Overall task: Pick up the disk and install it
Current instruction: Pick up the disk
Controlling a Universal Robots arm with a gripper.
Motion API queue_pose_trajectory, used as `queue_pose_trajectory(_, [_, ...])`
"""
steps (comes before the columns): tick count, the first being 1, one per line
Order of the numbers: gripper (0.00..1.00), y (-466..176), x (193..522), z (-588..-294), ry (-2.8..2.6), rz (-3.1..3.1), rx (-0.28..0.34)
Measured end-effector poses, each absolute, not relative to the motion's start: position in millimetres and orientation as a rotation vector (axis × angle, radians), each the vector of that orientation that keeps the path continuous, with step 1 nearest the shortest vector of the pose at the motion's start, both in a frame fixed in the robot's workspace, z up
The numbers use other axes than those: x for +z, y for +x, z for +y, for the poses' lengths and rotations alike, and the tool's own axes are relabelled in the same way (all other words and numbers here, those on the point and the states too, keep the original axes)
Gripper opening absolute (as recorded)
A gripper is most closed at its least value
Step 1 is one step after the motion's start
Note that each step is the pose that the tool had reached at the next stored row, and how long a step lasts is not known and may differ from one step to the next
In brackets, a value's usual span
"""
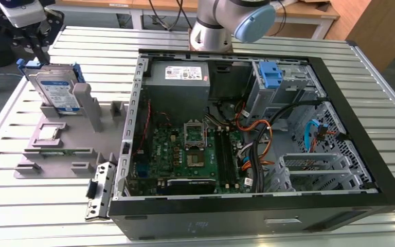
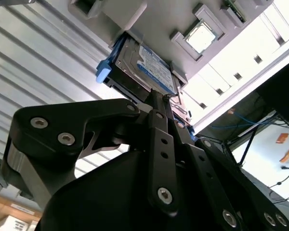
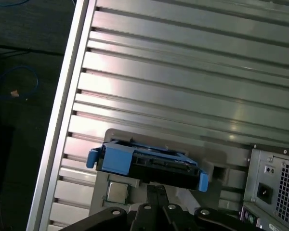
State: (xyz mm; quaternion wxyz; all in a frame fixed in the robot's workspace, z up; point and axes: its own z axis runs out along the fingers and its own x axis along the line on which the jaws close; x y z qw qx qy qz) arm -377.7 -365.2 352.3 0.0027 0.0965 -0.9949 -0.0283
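The disk (image 1: 55, 90), a silver drive with a blue-and-white label and a blue carrier frame, stands on edge in a slot of the grey fixture (image 1: 60, 149) at the exterior view's left. My gripper (image 1: 38, 54) hangs right above its upper edge. In both wrist views the two thin black fingers lie together, the gripper (image 2: 160, 98) (image 3: 156, 188) shut with nothing between them, at the near edge of the disk (image 2: 144, 62) (image 3: 135, 161). I cannot tell whether the tips touch the carrier.
The open computer case (image 1: 382, 170) lies on the slatted metal table (image 1: 33, 216), to the exterior view's right of the fixture. Inside it are a grey power-supply box (image 1: 178, 74), a blue bracket (image 1: 271, 74) at the drive bay, and loose cables (image 1: 280, 118). A processor chip (image 1: 49, 133) rests on the fixture.
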Motion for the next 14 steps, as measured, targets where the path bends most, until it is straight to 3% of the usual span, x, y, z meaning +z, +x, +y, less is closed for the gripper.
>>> queue_pose_trajectory(14, [0.1, -377.7, 351.4, -365.2, 0.695, -3.05, -0.087])
